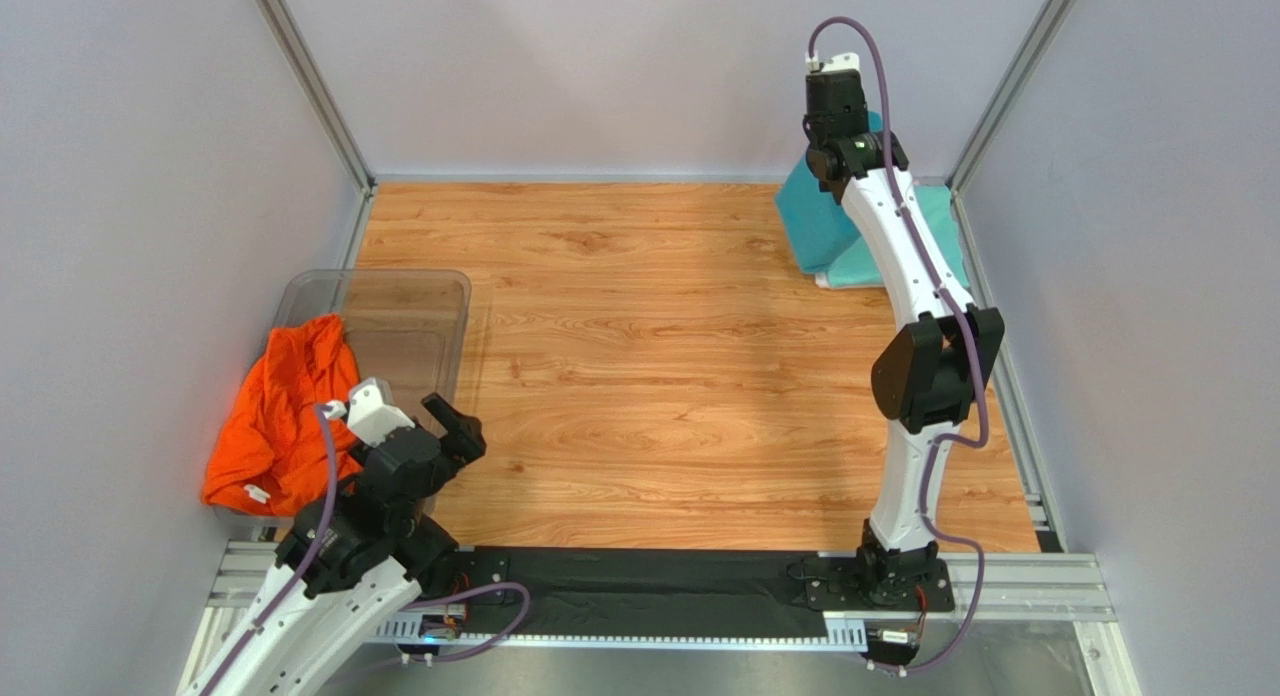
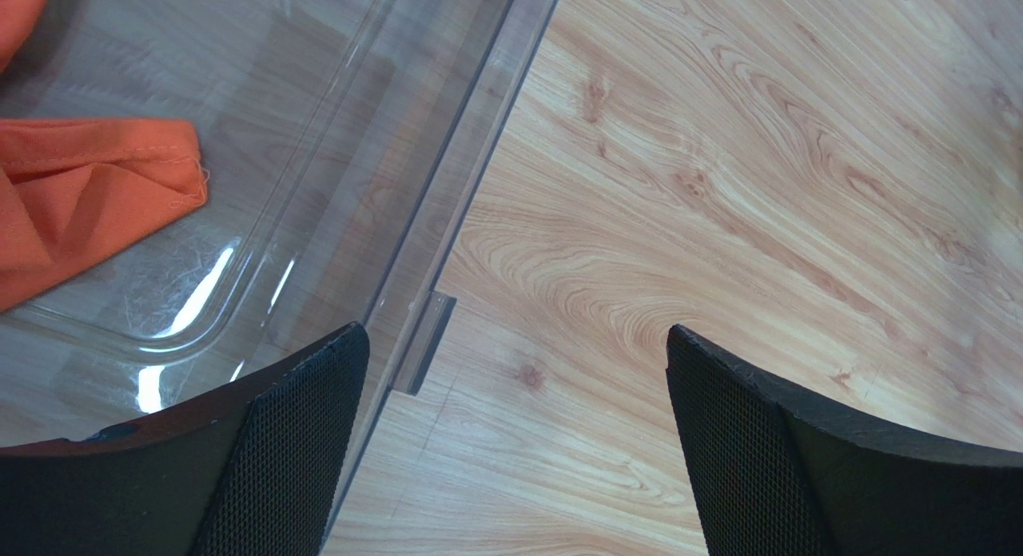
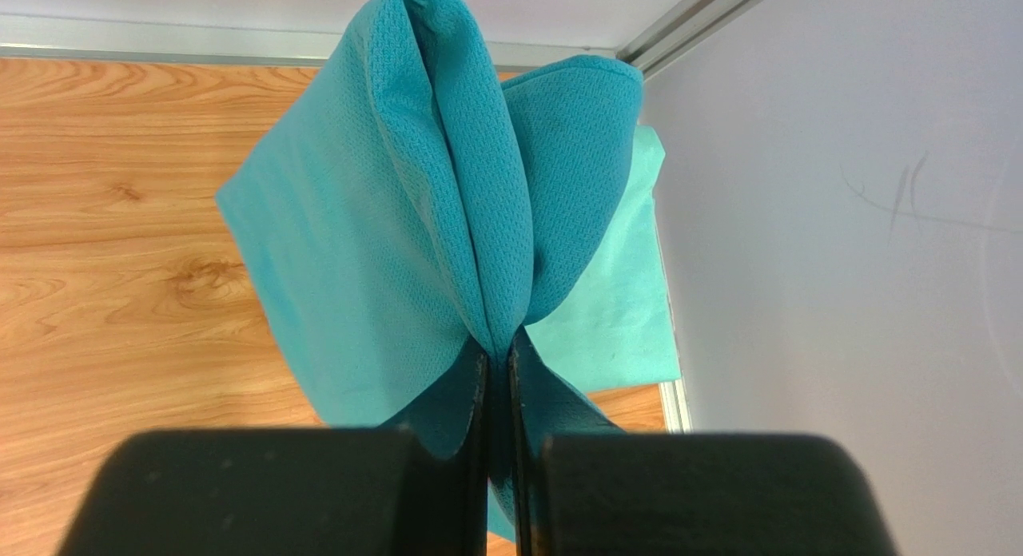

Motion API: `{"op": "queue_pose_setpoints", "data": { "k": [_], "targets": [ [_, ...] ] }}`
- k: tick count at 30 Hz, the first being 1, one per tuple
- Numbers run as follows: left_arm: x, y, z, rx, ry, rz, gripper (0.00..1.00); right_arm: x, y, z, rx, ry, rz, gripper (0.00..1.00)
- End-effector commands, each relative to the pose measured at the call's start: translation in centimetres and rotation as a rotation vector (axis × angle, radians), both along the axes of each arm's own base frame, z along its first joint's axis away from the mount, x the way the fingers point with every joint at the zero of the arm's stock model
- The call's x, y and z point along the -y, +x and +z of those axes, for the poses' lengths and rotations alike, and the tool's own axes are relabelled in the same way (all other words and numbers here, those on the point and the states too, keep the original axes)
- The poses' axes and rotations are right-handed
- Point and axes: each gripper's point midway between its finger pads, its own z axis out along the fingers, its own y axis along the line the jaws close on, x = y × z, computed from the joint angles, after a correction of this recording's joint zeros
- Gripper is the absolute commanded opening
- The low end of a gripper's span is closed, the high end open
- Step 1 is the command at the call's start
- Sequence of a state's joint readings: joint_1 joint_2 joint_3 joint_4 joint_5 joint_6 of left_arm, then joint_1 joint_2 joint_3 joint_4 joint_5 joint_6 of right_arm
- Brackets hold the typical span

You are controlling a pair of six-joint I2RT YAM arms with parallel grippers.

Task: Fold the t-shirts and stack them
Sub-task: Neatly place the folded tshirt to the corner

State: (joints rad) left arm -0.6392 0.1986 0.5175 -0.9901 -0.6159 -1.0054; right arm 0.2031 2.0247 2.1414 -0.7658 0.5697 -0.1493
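Observation:
My right gripper [image 3: 498, 346] is shut on a pinched fold of the teal-blue t-shirt [image 3: 396, 221], lifted over the far right corner. Under it lies a mint green t-shirt [image 3: 606, 304], folded flat against the right wall. In the top view the teal-blue t-shirt [image 1: 812, 216] and the mint green t-shirt [image 1: 935, 213] show partly behind my right arm. A bright orange t-shirt [image 1: 278, 411] hangs crumpled over the left rim of the clear tub [image 1: 428, 299]. My left gripper [image 1: 413, 411] stands open over the tub's near right corner, holding nothing. Its fingers [image 2: 288, 448] straddle the tub's wall.
The clear tub [image 2: 396, 221] stands on the wooden table at the left, with the orange t-shirt's edge [image 2: 96, 209] inside it. Grey walls close in the table on three sides. A metal rail runs along the right edge near the stacked shirts.

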Motion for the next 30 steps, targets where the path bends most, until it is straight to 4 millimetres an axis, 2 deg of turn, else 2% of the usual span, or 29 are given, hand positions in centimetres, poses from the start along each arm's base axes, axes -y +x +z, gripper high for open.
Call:
{"op": "queue_pose_setpoints", "data": {
  "k": [1,6,10,19,21,22,24,30],
  "targets": [
    [-0.2,0.5,0.4,0.016,0.019,0.017,1.0,2.6,0.9,0.2,0.032,0.007,-0.076,0.0],
    [-0.3,0.5,0.4,0.014,0.024,0.02,1.0,4.7,1.1,-1.6,-0.003,0.018,-0.111,0.0],
    [-0.4,0.5,0.4,0.009,0.028,0.022,1.0,6.6,1.4,-2.0,-0.004,0.026,-0.14,0.0],
    [-0.5,0.4,0.6,0.007,0.029,0.032,1.0,9.5,1.9,-3.5,-0.024,0.037,-0.171,0.0],
    [-0.7,0.4,0.7,0.006,0.03,0.041,1.0,9.5,2.0,-4.0,-0.027,0.049,-0.168,0.0],
    [-0.7,0.3,0.8,0.009,0.026,0.045,1.0,11.2,1.8,-4.4,-0.034,0.055,-0.195,0.0],
    [-0.8,0.3,0.8,0.007,0.025,0.046,1.0,12.0,2.0,-4.9,-0.029,0.077,-0.201,0.0],
    [-1.1,0.1,0.9,0.0,0.028,0.06,1.0,13.5,2.8,-6.7,-0.039,0.14,-0.187,0.0]
  ]
}}
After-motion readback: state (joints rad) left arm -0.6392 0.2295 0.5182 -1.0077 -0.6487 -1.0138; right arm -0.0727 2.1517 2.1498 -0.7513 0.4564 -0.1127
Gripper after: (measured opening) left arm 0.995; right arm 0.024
